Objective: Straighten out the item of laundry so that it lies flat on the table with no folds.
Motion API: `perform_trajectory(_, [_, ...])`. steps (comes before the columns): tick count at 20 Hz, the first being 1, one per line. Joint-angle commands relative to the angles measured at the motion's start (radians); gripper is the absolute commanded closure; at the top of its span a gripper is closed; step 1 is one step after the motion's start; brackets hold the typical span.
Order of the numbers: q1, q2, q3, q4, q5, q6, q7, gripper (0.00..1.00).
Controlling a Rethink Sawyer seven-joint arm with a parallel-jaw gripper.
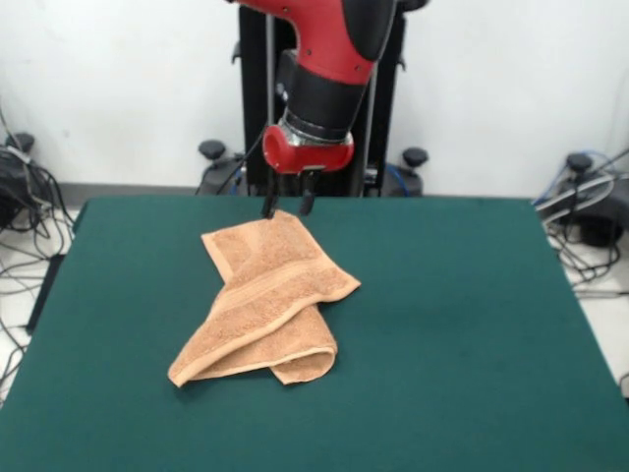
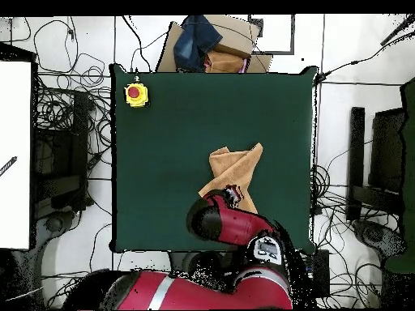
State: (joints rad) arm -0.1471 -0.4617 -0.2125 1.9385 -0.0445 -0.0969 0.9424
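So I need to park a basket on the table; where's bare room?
Bare green table lies either side of the crumpled towel and along the front edge. It is crowded at the towel's far corner, under the open pincer, and a yellow button box takes one corner.

A plain white wall [image 1: 118,88] stands behind the table, meeting a pale floor [image 2: 336,121] marked with dark seams. Black cables [image 1: 25,211] lie tangled on the floor along both sides. From overhead, a white panel [image 2: 14,154] flanks one side and dark equipment [image 2: 381,162] the other.

Front and overhead views, shared table [image 1: 472,324]
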Motion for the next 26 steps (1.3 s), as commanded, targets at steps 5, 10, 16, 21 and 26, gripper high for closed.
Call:
perform_trajectory(5, [-0.019, 0.004, 0.174, 0.116, -0.075, -0.152, 0.29, 0.0])
perform_trajectory(10, [-0.034, 0.026, 0.186, 0.141, -0.098, -0.245, 0.312, 0.0])
perform_trajectory(16, [-0.026, 0.093, 0.175, 0.145, -0.117, -0.38, 0.322, 0.0])
perform_trajectory(21, [-0.021, 0.177, 0.153, 0.118, -0.116, -0.467, 0.31, 0.0])
perform_trajectory(26, [-0.024, 0.195, 0.152, 0.112, -0.107, -0.485, 0.296, 0.0])
